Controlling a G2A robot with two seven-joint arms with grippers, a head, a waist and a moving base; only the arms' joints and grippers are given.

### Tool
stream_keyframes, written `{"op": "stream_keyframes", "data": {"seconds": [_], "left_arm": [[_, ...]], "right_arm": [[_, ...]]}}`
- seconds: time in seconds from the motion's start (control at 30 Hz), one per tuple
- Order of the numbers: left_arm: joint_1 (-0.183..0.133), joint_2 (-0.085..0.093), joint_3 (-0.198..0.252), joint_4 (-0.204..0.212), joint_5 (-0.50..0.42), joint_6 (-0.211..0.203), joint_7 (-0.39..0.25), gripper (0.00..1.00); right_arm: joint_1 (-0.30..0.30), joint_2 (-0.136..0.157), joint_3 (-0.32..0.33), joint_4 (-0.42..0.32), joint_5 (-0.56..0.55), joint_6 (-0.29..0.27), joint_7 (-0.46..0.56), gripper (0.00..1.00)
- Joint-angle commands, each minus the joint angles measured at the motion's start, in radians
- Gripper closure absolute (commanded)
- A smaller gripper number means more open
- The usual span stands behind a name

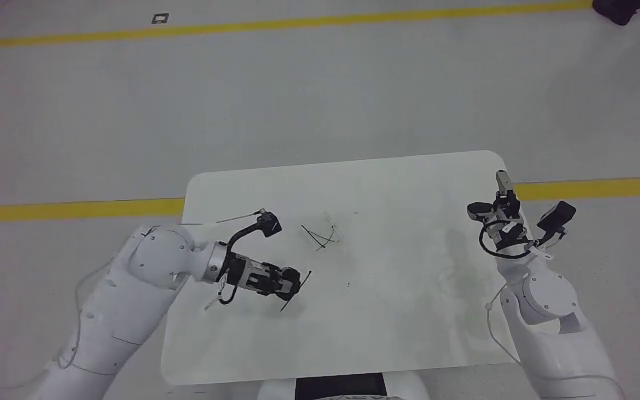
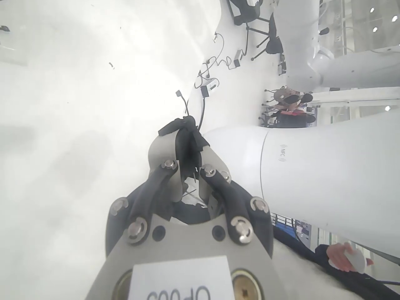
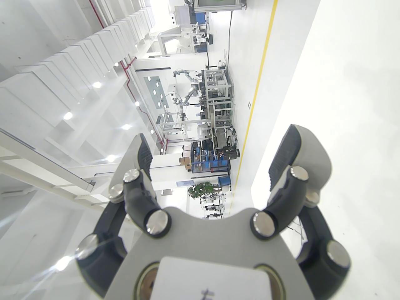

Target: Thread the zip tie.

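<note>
The white tabletop [image 1: 400,330] has the left gripper [image 1: 290,284] at about 8 o'clock, and the right gripper [image 3: 216,135] at its 3 o'clock edge with jaws spread wide. A heap of loose ties [image 1: 320,236] lies at 1 o'clock from the left gripper. That gripper is clamped on a black zip tie [image 2: 185,102].

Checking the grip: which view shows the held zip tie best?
Left wrist view: the left gripper is shut on the zip tie, head poking out. Top view gives a thin sliver; right wrist view points elsewhere.
</note>
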Motion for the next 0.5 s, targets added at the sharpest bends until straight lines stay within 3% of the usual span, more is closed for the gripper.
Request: {"op": "stream_keyframes", "data": {"seconds": [0.0,0.33,0.47], "left_arm": [[0.0,0.0,0.0,0.0,0.0,0.0,0.0,1.0],[0.0,0.0,0.0,0.0,0.0,0.0,0.0,1.0],[0.0,0.0,0.0,0.0,0.0,0.0,0.0,1.0]], "right_arm": [[0.0,0.0,0.0,0.0,0.0,0.0,0.0,0.0],[0.0,0.0,0.0,0.0,0.0,0.0,0.0,0.0],[0.0,-0.001,-0.044,0.02,-0.044,-0.018,0.092,0.0]]}}
